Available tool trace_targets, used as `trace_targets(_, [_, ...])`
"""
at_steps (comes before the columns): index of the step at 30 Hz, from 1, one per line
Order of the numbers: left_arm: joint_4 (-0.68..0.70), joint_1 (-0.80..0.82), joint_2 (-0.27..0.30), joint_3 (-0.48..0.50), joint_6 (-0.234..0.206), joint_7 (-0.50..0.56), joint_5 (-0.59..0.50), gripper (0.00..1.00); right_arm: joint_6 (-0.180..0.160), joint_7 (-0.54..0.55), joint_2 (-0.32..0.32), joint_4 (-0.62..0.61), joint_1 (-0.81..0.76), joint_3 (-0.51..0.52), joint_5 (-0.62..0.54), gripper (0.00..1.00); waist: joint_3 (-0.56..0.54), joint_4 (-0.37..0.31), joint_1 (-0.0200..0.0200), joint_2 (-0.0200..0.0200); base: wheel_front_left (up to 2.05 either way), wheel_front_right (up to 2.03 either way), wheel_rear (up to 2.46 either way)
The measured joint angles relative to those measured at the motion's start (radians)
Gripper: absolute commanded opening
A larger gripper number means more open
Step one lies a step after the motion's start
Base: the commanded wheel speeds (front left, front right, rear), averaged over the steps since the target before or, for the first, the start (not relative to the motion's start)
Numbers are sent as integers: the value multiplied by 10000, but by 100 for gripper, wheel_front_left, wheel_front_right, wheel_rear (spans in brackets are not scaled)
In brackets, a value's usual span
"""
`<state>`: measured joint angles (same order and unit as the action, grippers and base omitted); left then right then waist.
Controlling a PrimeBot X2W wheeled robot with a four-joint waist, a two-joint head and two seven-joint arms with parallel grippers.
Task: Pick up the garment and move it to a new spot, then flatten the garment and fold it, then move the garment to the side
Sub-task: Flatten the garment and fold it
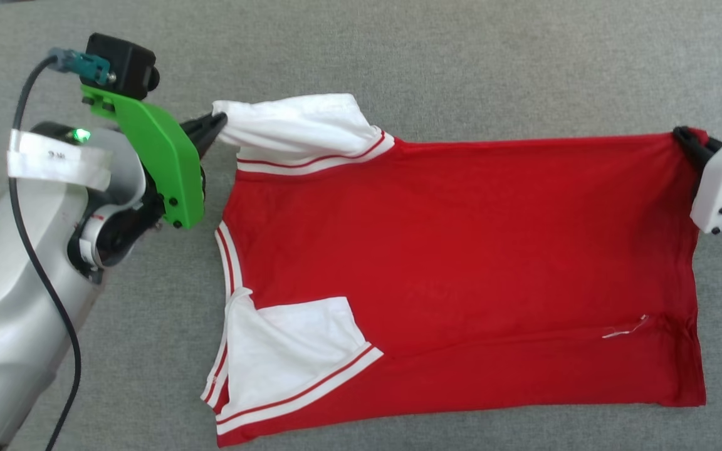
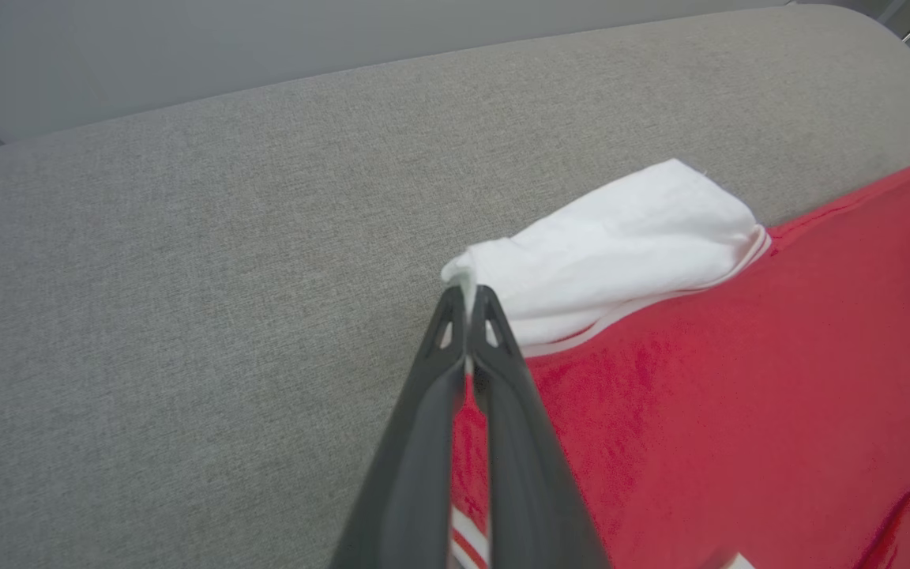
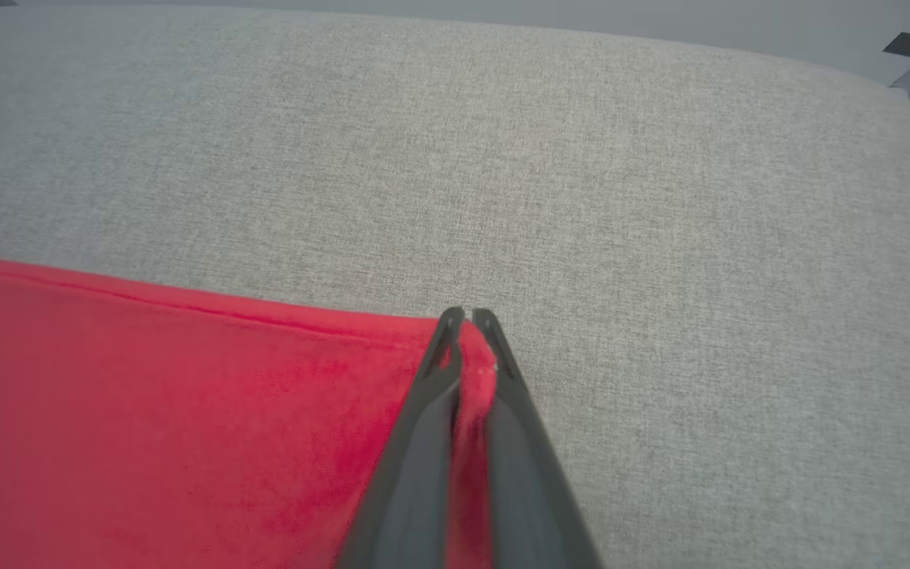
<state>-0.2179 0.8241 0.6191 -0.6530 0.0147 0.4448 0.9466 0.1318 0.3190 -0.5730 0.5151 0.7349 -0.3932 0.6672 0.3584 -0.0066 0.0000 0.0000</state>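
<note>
The left fingers (image 1: 213, 126) (image 2: 472, 310) are pressed fully together on the tip of a white sleeve (image 1: 298, 128) (image 2: 621, 237) of the garment (image 1: 461, 250) (image 2: 739, 411) (image 3: 186, 411). A sliver of white cloth shows between their tips in the left wrist view. The right fingers (image 1: 687, 139) (image 3: 459, 316) are likewise closed, with a fold of red fabric from the hem corner bunched between them.

The garment lies spread on the grey fabric-covered table (image 1: 398, 56) (image 2: 186, 276) (image 3: 660, 197), between the two sets of fingers. Its far edge runs nearly straight from one pinch to the other. The rest of the cloth reaches back from that line toward the robot's body.

Its long axis goes from the left fingers across to the right fingers. The striped collar (image 1: 229, 250) and both sleeves sit at the left fingers' end. The hem sits at the right fingers' end. A plain red face is up.

The second white sleeve (image 1: 292, 351) is folded in over the red body, well apart from the left fingers on the robot's side of them. A small white thread or tag (image 1: 624, 329) lies on the red cloth near the hem, on the robot's side of the right fingers. Past the tips of both sets of fingers is bare table.
</note>
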Motion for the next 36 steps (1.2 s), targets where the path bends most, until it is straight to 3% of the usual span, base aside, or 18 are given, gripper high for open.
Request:
trace_targets(9, [249, -1161, -111, -190, -35, -485, 211, 0, 0, -1122, -155, -198, -1483, 334, 709, 0, -948, 257, 0, 0, 0, 0, 0])
trace_targets(16, [899, -2456, -100, -286, -355, -892, 307, 0, 0, -1641, -477, -782, -2828, 610, 1279, 0, -1586, 518, 0, 0, 0, 0, 0])
trace_targets(25, [1620, -4535, 236, -905, -642, -1049, 491, 0, 0, -1661, -663, -2197, -5217, 1122, 1580, 0, -1982, 890, -1, 0, 0, 0, 0])
trace_targets(36, [1480, -5191, 257, -1187, -690, -1080, 579, 0, 0, -1499, -746, -2970, -6386, 1229, 1129, 0, -2054, 851, -1, 0, 0, 0, 0])
